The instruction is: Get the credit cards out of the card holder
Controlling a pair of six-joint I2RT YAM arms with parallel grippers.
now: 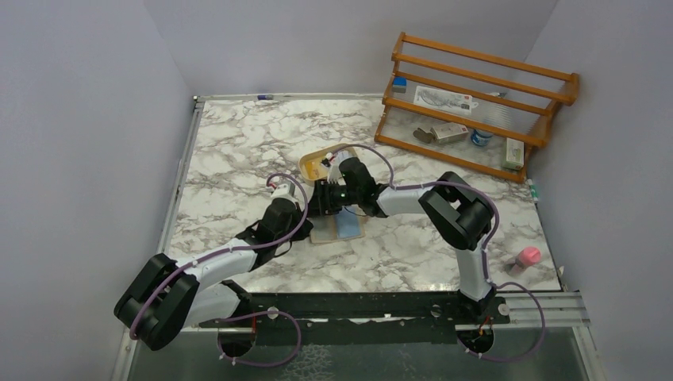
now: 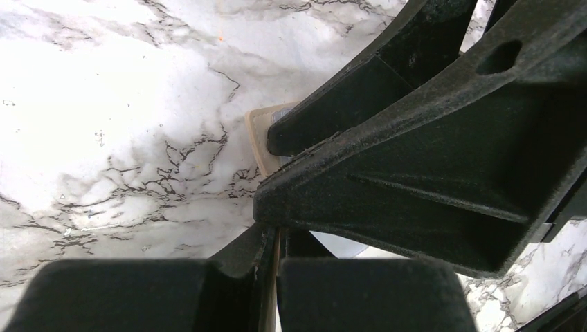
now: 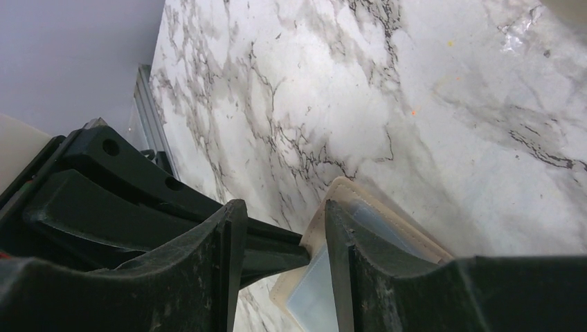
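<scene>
The tan card holder (image 1: 327,232) lies open on the marble, with a light blue credit card (image 1: 350,226) on its right half. In the left wrist view my left gripper (image 2: 280,261) is shut on a thin tan edge of the card holder (image 2: 259,133); a pale card corner (image 2: 340,244) shows behind it. My right gripper (image 3: 284,225) is open over the card holder's (image 3: 338,197) corner. Its right finger (image 3: 346,235) rests on the inner pocket, and a pale blue card (image 3: 311,294) lies below it. The two grippers meet in the top view, left gripper (image 1: 309,213), right gripper (image 1: 321,198).
An oval beige tray (image 1: 316,163) sits just behind the grippers. A wooden rack (image 1: 476,103) with small items stands at the back right. A pink object (image 1: 527,257) lies near the right front edge. The table's left rail (image 1: 178,182) borders a wall.
</scene>
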